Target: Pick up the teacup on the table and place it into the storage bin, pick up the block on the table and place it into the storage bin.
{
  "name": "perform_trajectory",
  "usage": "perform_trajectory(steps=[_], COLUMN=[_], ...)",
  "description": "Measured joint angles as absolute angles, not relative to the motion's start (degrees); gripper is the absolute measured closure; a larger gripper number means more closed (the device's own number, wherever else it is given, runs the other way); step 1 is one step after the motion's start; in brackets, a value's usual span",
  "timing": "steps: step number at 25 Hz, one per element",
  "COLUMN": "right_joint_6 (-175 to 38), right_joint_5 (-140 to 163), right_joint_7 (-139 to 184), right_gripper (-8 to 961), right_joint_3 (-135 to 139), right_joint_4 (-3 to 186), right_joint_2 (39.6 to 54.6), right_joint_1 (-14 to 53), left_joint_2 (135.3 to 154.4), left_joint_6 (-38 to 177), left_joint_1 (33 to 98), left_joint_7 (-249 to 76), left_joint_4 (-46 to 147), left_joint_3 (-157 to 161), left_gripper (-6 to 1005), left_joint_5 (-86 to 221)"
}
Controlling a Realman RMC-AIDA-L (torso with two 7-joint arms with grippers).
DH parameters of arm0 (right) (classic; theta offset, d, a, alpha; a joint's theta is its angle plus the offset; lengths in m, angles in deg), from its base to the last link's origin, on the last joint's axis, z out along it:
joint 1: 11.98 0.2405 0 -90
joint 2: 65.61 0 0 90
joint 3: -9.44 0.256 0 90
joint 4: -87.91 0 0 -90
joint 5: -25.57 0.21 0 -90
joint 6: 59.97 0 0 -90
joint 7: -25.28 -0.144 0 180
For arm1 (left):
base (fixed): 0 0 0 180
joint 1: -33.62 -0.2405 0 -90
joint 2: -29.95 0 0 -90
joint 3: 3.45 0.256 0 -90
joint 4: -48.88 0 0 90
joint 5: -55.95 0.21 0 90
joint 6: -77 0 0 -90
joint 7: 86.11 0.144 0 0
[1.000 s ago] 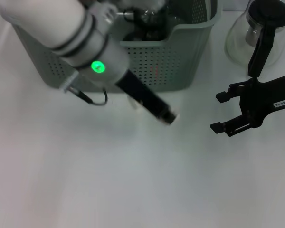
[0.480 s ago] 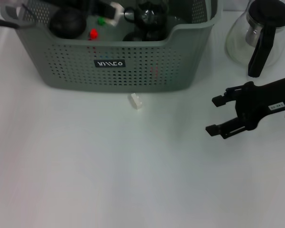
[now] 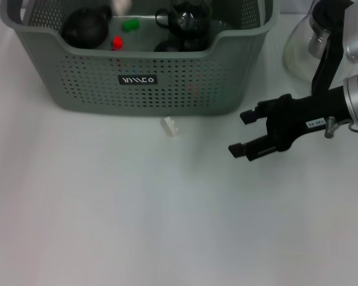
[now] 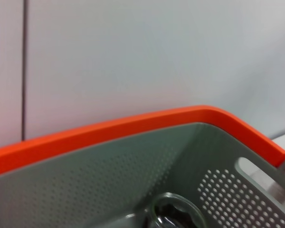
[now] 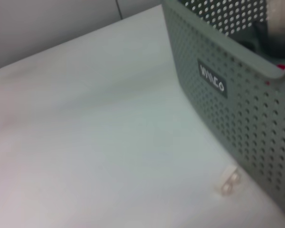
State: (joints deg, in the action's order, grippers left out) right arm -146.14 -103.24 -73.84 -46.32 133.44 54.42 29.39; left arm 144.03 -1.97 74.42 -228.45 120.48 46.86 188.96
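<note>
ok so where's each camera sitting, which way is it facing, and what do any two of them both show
Head view: on the robot's head, looking down at the table, bin, block and coffee pot; the right gripper, open, shows.
Left wrist view: on the left wrist, above the bin, facing its inner wall; no fingers show.
Right wrist view: on the right wrist, facing the bin's labelled wall and the block; no fingers show.
Shared: head and right wrist both show block and label.

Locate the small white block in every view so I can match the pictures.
Head view: white block lies on the table just in front of the storage bin, below and right of its black label.
Left wrist view: not in it; only the bin's interior shows.
Right wrist view: block beside the bin wall.
Shared landmark: the label.
</note>
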Motion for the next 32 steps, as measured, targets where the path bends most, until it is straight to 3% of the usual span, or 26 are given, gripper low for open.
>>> perform_trajectory(steps=[1, 8, 11, 12, 13, 18, 22, 29, 32], right_joint_6=[-145.7, -145.59, -146.74, -146.94, -147.07, -146.66, -144.57, -139.76, -136.86], right_joint_5=[-102.87, -101.7, -101.69, -101.68, -101.57, -100.99, -100.45, -98.53, -97.87], right_joint_7=[-73.54, -73.27, -73.43, -73.44, -73.44, -73.07, -70.97, -68.62, -68.82], right_gripper=[12, 12, 12, 12, 12, 12, 12, 11, 11], right_joint_3=[-46.21, -45.38, -45.79, -45.89, -45.94, -46.01, -46.02, -46.06, -46.65], right_joint_4=[132.98, 132.38, 132.28, 132.08, 131.76, 128.94, 125.39, 119.54, 116.43], right_joint_2=[54.36, 54.0, 54.35, 54.46, 54.55, 54.62, 54.63, 54.95, 55.07], right_joint_1=[29.47, 29.49, 29.68, 29.81, 29.99, 30.94, 31.83, 34.52, 36.51], left_joint_2=[144.19, 146.48, 149.58, 149.58, 151.94, 153.5, 152.26, 145.63, 144.74], left_joint_6=[-1.34, -5.32, -12.18, -12.18, -17.75, -29.34, -34.2, -37.42, -37.25], left_joint_1=[74.42, 73.37, 69.87, 69.87, 65.87, 59.7, 58.89, 60.89, 61.25], left_joint_7=[-228.17, -223.92, -216.24, -216.24, -207.34, -192.69, -190.24, -179.48, -175.77], left_joint_4=[120.58, 124.2, 128.57, 128.57, 130.27, 127.32, 121.48, 97.67, 93.18], left_joint_3=[46.85, 46.64, 45.73, 45.73, 45.4, 44.74, 41.98, 39.0, 38.16], left_gripper=[810, 513, 364, 326, 288, 121, 62, 48, 48], left_joint_5=[189.13, 187.87, 181.73, 181.73, 175.93, 168.21, 166.76, 165.12, 164.94])
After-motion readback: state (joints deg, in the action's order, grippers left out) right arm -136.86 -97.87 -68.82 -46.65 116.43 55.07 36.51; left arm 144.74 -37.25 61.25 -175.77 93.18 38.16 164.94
